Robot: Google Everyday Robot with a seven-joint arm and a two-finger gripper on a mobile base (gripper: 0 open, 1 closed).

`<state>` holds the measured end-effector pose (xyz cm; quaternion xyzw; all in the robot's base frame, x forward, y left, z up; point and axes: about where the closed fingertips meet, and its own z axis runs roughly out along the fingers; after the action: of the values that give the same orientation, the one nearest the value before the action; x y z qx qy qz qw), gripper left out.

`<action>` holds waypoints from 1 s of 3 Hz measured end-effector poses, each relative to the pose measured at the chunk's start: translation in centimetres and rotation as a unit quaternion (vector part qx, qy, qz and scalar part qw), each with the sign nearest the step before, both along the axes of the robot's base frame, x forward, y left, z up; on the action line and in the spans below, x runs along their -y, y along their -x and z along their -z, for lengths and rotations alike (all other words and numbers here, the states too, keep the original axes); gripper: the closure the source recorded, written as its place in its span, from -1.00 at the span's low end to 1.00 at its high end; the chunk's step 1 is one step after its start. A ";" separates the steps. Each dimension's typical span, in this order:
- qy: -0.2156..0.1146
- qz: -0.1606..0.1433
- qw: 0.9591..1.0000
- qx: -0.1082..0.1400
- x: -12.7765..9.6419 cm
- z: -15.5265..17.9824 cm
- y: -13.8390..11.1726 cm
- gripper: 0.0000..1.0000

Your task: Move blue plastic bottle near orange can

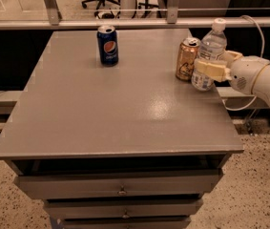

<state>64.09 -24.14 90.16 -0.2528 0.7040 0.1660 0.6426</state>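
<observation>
My gripper (207,70), opening around the blue plastic bottle (213,44), hides the bottle's middle band, and the gripper's far side is out of sight behind it. To the gripper's right, my arm (264,78) is cut off by the picture's edge.

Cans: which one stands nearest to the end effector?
The orange can, beside the bottle that the end effector is releasing at the table right edge; the blue can stands far off.

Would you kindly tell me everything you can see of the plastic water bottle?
The blue plastic bottle is clear ribbed plastic with a white screw cap, taller than the orange can close beside it. It stands upright near the table's right edge. The gripper, reaching in from the right, sits around its lower half, hiding much of the label.
</observation>
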 end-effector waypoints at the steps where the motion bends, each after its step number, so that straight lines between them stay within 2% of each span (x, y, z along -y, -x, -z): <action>1: -0.001 -0.001 1.000 -0.005 0.0 0.3 0.1 -0.76; 2: -0.001 -0.001 1.000 -0.009 -0.2 0.6 0.2 -1.00; 3: -0.001 -0.001 1.000 -0.009 -0.2 0.6 0.2 -1.00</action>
<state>63.93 -23.95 89.55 -0.2517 0.7093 0.1698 0.6362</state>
